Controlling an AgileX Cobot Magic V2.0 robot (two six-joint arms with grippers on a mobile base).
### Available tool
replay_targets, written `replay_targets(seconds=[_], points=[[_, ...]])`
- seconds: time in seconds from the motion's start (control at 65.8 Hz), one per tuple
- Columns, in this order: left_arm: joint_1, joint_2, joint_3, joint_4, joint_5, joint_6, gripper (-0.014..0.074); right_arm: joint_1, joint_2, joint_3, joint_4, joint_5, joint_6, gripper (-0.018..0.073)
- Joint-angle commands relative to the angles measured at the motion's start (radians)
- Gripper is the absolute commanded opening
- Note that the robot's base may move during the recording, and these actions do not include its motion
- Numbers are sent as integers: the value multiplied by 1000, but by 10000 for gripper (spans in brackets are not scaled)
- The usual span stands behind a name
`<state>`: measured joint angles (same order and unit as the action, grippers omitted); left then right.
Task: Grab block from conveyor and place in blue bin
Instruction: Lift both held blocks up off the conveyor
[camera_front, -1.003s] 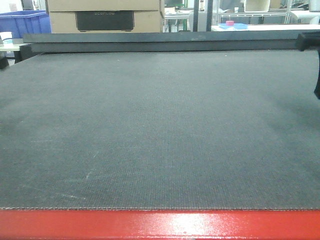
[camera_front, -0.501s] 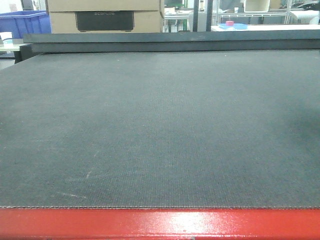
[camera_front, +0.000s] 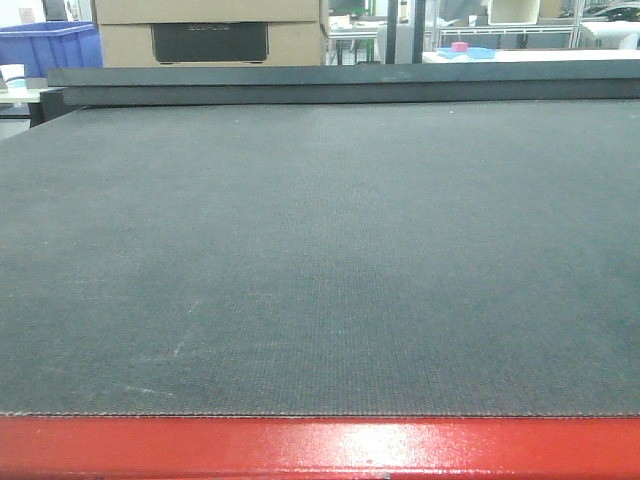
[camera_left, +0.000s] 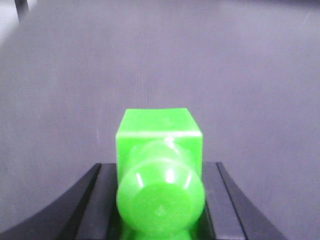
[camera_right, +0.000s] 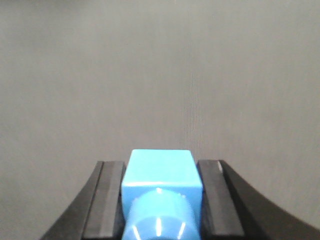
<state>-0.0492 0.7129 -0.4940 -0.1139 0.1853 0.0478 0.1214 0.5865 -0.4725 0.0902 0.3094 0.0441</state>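
The conveyor (camera_front: 320, 250) is a wide dark grey woven belt with a glossy red frame edge (camera_front: 320, 448) along the front. No block lies on it in the front view, and neither gripper shows there. In the left wrist view my left gripper (camera_left: 159, 166) is shut on a green block (camera_left: 159, 135), with a black finger tight on each side, above the belt (camera_left: 150, 60). In the right wrist view my right gripper (camera_right: 160, 162) is shut on a light blue block (camera_right: 160, 167) above the belt (camera_right: 150, 75).
A blue bin (camera_front: 50, 45) stands beyond the belt's far left corner. A cardboard box (camera_front: 210, 30) sits behind the dark rail (camera_front: 340, 82) at the belt's far end. Tables with small items are far back right.
A black arm part at the right edge of the front view two seconds ago has left the view. The belt looks the same.
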Motion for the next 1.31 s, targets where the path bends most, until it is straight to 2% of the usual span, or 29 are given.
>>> replay_targets(seconds=[0.0, 0.076, 0.198, 0.365, 0.562, 1.292], points=[[-6, -87, 1, 38, -27, 0, -111, 1, -92, 0, 1, -20, -9, -162], [-6, -157, 1, 70, -24, 0, -111, 1, -165, 0, 1, -25, -9, -162], [-6, -246, 1, 74, -24, 0, -111, 1, -260, 0, -6, -28, -9, -162], [-6, -323, 1, 74, -23, 0, -111, 1, -304, 0, -186, -34, -9, -162], [-6, -366, 1, 74, -25, 0, -111, 1, -309, 0, -186, -81, -9, -162], [-6, -370, 1, 74, -25, 0, -111, 1, -309, 0, -186, -81, -9, -162]])
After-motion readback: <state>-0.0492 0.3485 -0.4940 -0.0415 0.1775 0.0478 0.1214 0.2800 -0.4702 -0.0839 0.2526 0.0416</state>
